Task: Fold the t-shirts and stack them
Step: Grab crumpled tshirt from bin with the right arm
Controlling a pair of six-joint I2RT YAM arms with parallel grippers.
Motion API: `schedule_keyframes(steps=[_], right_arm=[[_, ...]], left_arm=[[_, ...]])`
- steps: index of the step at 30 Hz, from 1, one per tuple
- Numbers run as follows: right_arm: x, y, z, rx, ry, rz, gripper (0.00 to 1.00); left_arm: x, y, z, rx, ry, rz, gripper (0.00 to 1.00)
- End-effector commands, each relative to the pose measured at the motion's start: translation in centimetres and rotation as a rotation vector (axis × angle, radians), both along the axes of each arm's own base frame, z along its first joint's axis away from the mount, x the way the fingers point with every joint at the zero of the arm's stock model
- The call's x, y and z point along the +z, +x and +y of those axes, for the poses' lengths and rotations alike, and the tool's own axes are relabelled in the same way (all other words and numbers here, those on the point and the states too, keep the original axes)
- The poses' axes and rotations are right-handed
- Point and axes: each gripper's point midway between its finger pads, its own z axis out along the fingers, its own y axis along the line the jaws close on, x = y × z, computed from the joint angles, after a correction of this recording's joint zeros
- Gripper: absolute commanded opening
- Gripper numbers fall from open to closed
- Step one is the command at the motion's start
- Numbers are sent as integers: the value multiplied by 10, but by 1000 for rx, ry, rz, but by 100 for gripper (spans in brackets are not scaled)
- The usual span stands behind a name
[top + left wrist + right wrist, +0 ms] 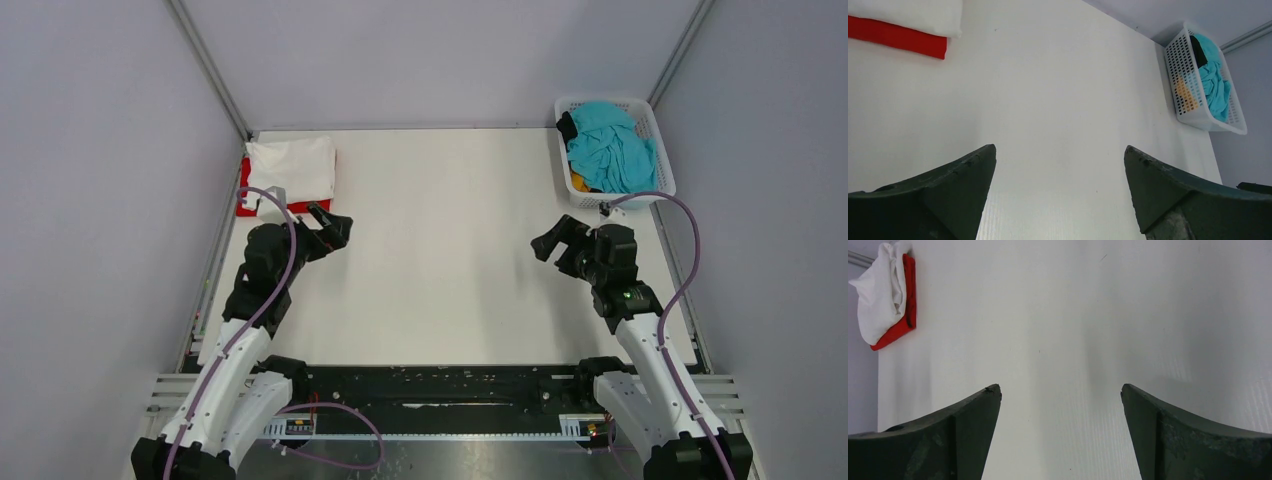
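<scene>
L gripper (333,224) and R gripper (549,243) both spread wide, empty. White t-shirt (293,165) sits folded on red t-shirt (243,203), far left. Teal t-shirt (612,150) lies bunched in the basket (661,152) w/ black t-shirt (567,127) & mustard t-shirt (580,184). Grab deep and you'll likely drag two out, or tip the basket.

White plastic lattice basket (600,101) stands beyond the right gripper (552,240), off to its right, well apart; white table (440,270) lies beneath it.
</scene>
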Motion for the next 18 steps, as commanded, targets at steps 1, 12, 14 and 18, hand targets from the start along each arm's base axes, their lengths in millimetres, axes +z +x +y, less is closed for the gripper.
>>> schedule_keyframes(steps=[1, 12, 14, 18], right_arm=[[21, 13, -8, -45, -26, -99, 99], [87, 98, -57, -222, -230, -177, 98], [97, 123, -69, -231, -242, -136, 98], [105, 179, -115, -305, -273, -48, 98]], left_arm=[[11, 4, 0, 3, 7, -39, 99], [10, 16, -1, 1, 15, -49, 99], [10, 19, -1, 5, 20, -54, 99], [8, 24, 1, 15, 32, -48, 99]])
